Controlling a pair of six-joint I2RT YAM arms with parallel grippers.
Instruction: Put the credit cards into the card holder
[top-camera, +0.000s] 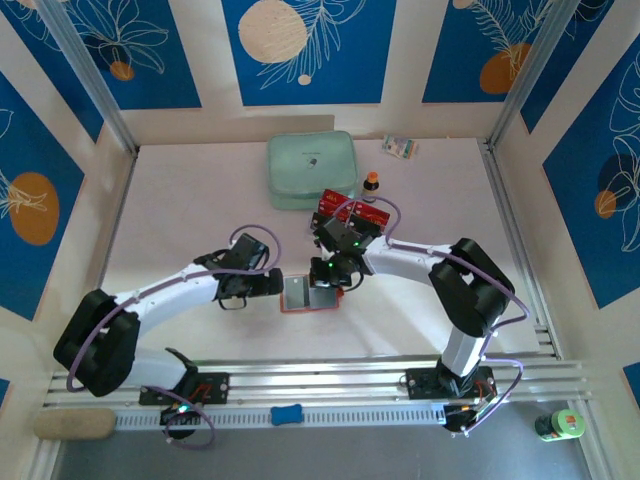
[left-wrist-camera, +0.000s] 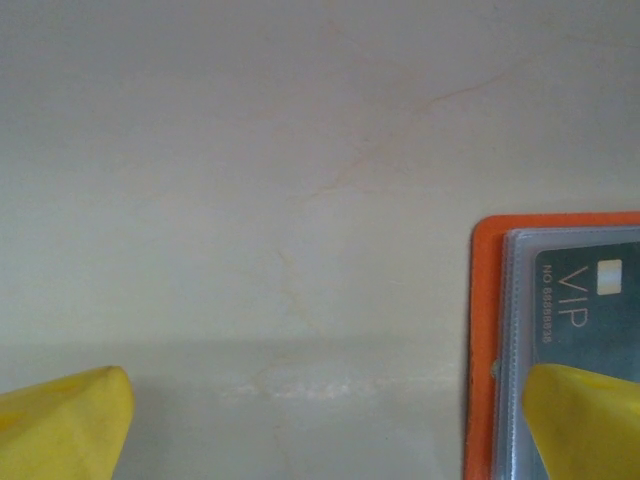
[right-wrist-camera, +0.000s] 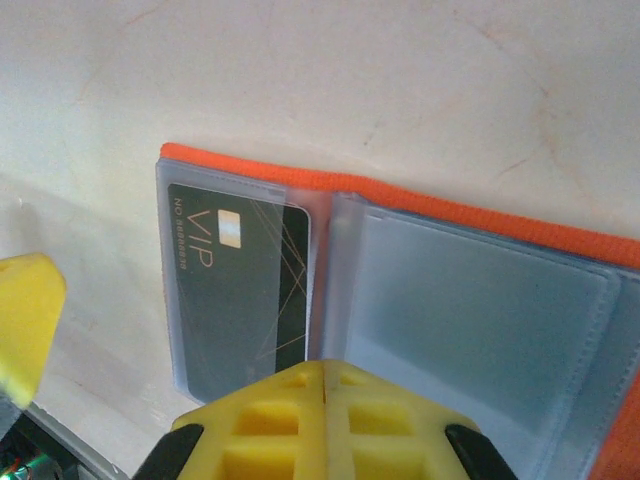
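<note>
One black card (right-wrist-camera: 240, 290) sat sleeved in open holder (right-wrist-camera: 480, 310); red cards (top-camera: 336, 201) lay unloaded toward far edge of desk (top-camera: 180, 190). Left tool (left-wrist-camera: 320, 430) apart; right tool (right-wrist-camera: 325, 378) together over holder's fold.

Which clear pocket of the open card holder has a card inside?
The pocket left of the fold in the right wrist view: a black VIP card sits in it. The right pocket looks empty.

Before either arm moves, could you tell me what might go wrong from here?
One of the open left fingers overlaps the edge of the card holder, so sliding away may drag it. The shut right fingers sit at its fold; lifting could let the sleeve flip, and the black card might slip out.
</note>
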